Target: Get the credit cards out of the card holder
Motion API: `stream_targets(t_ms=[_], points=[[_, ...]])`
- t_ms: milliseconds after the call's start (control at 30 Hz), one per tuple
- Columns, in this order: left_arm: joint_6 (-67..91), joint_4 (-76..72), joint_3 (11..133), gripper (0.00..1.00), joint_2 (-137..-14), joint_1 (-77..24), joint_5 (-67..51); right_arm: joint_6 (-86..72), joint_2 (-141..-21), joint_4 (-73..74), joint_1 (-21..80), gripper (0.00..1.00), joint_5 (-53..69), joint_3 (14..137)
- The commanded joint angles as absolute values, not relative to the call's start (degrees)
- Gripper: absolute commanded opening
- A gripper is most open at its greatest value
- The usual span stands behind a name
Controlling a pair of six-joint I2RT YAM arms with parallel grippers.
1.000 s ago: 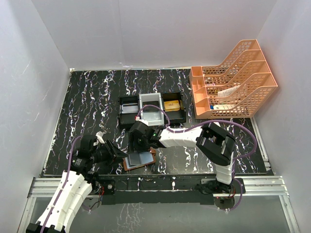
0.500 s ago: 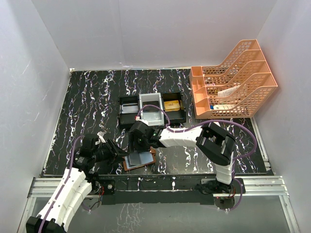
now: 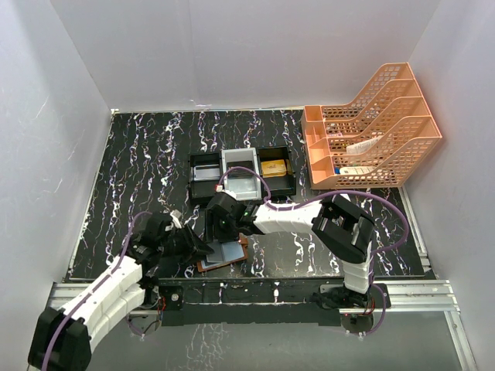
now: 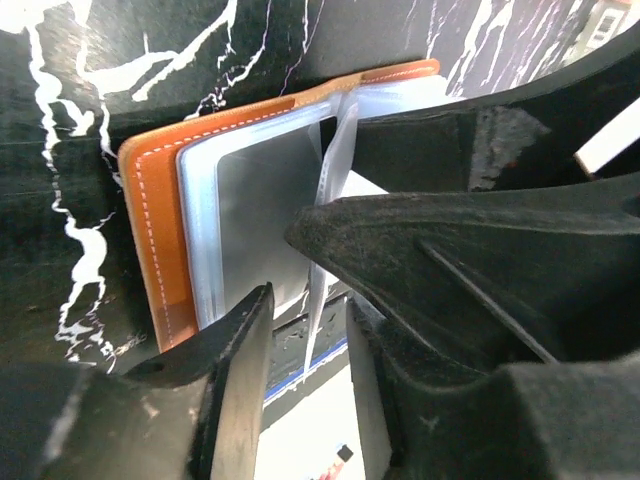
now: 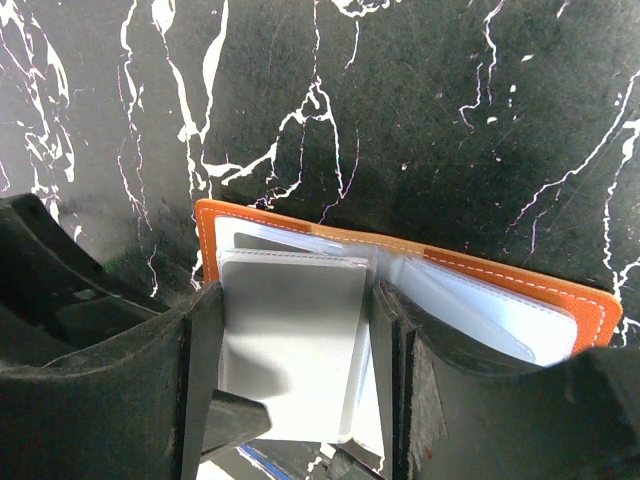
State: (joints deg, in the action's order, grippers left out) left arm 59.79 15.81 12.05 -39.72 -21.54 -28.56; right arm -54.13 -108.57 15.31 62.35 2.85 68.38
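Left pincer (image 3: 203, 250) now nearer, at flat leather card holder (image 4: 155, 220)

Directly over the card holder (image 3: 227, 256) there is little room. The right gripper (image 3: 223, 234) stands on its far half, fingers either side of a grey leaf. The left gripper (image 3: 203, 249) crowds its left edge, a clear sleeve between its parted fingers. To the right of the card holder, the marbled table (image 3: 298, 259) lies bare up to the right arm's elbow (image 3: 344, 228). Beyond the card holder, the compartment tray (image 3: 193, 182) bars the way. The orange file rack (image 3: 375, 127) stands far off to its right. Far left of the card holder, open table runs to the wall (image 3: 46, 154).
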Motion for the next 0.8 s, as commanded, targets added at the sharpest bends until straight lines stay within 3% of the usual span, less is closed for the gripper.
stream_targets(t_ms=[0, 167, 533, 767], points=[[62.1, 5.2, 11.2, 0.31, -44.4, -27.3, -27.0, -54.1, -111.7, 15.7, 62.7, 0.51, 3.8, 67.8], [62.2, 3.2, 13.5, 0.28, -46.8, -30.5, -23.7, -53.6, -110.5, 14.8, 62.5, 0.53, 5.3, 68.2], [60.2, -1.5, 17.1, 0.40, -51.8, -31.0, -24.9, -54.0, -103.2, 14.1, 60.7, 0.73, 5.7, 67.1], [57.7, -6.8, 21.1, 0.43, -59.5, -32.7, -27.7, -54.6, -96.3, 14.1, 58.4, 0.76, 4.3, 63.7]])
